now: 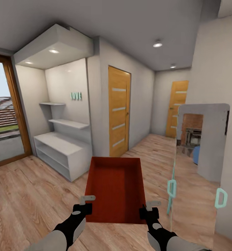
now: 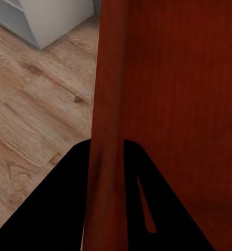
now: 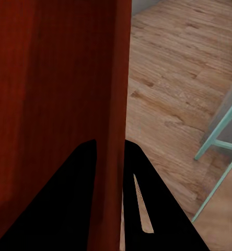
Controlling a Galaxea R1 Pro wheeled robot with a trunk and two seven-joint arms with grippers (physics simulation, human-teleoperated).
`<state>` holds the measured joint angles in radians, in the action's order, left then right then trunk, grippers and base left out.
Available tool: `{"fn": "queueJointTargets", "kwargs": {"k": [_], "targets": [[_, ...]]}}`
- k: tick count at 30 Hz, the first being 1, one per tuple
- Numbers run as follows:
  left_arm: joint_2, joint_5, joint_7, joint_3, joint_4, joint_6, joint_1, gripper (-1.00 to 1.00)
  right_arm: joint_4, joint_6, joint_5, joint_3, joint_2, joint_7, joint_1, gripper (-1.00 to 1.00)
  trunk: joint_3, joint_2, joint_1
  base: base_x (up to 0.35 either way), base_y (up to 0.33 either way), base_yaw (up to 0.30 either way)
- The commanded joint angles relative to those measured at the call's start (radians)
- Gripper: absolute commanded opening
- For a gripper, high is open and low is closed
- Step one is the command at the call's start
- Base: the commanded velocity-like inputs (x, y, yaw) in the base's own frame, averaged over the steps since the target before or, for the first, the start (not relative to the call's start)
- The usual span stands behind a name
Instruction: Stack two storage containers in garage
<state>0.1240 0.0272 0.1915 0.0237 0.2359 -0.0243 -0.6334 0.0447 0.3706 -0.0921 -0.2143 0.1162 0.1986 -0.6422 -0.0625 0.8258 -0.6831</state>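
Left gripper (image 2: 106, 172) clamped on thin side wall of orange-red storage container (image 2: 168, 94), dark fingers (image 2: 58, 204) either side; light wood plank floor (image 2: 37, 99) beside; white cabinet corner (image 2: 53, 18) beyond

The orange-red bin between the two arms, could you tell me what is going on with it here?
The robot is carrying one storage container with both arms. The left gripper is clamped on its left wall and the right gripper on its right wall, holding the bin above the light wood plank floor. It faces a hallway with wooden doors and white shelving, so it is not in the garage yet.
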Motion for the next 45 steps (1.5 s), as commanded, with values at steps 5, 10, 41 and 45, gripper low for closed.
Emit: {"fn": "queueJointTargets", "kwargs": {"k": [5,10,41,45], "targets": [[0.000,0.002,0.060,0.018,-0.004,-0.002,0.000,-1.00,0.001,0.025,-0.017,0.032,0.000,0.016,-0.002,-1.00,-0.002,0.001,-0.001,0.322,0.168,-0.100],[0.000,0.002,0.060,0.018,-0.004,-0.002,0.000,-1.00,0.001,0.025,-0.017,0.032,0.000,0.016,-0.002,-1.00,-0.002,0.001,-0.001,0.322,0.170,-0.011],[0.000,0.002,0.060,0.018,-0.004,-0.002,0.000,-1.00,0.001,0.025,-0.017,0.032,0.000,0.016,-0.002,-1.00,-0.002,0.001,-0.001,0.320,0.176,-0.071],[0.000,0.002,0.060,0.018,-0.004,-0.002,0.000,-1.00,0.001,0.025,-0.017,0.032,0.000,0.016,-0.002,-1.00,-0.002,0.001,-0.001,0.319,0.178,-0.251]]}}
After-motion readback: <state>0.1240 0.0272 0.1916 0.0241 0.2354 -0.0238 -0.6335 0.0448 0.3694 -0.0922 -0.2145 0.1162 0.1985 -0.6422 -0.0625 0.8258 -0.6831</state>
